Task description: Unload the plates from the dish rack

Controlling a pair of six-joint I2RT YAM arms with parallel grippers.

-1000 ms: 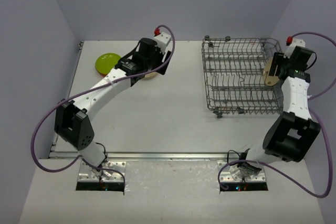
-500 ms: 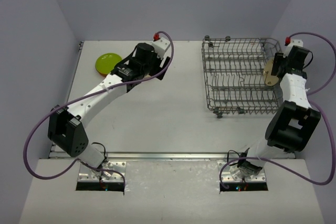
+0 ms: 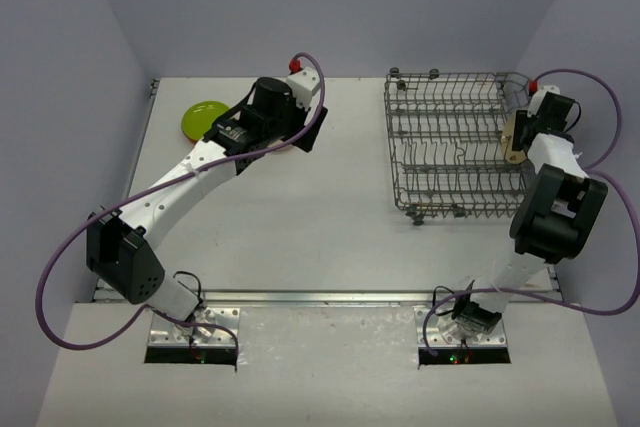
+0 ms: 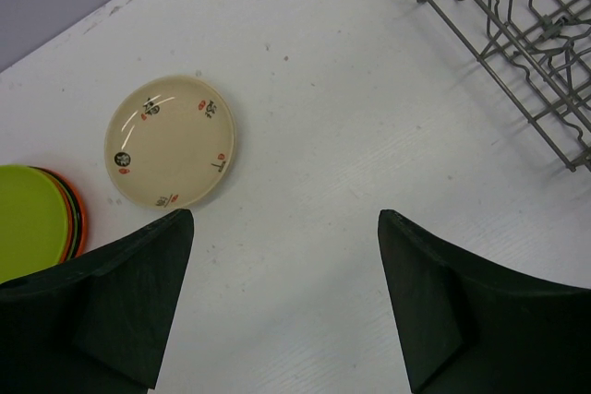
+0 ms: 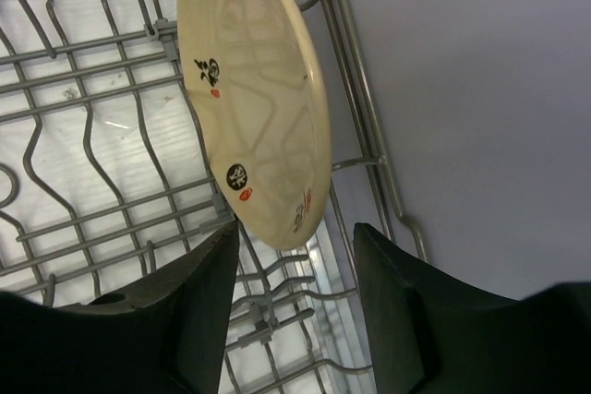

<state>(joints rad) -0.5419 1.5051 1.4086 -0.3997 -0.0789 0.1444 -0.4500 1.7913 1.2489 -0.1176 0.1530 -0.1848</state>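
Observation:
The grey wire dish rack (image 3: 455, 147) stands at the back right. One beige plate (image 5: 259, 108) stands on edge at the rack's right end, also seen from above (image 3: 514, 137). My right gripper (image 5: 295, 256) is open, its fingers either side of the plate's lower rim without gripping it. Another beige plate (image 4: 171, 140) lies flat on the table at the back left, beside a lime green plate (image 4: 28, 219) stacked on an orange plate (image 4: 76, 219). My left gripper (image 4: 282, 228) is open and empty above the table, right of that beige plate.
The rack's near corner (image 4: 517, 53) shows in the left wrist view. The purple side wall (image 5: 480, 89) stands close behind the rack's right edge. The green plate also shows from above (image 3: 202, 119).
My left gripper has risen and pulled back from the beige plate left on the table. My right gripper has moved down at the rack's right end onto the standing plate.

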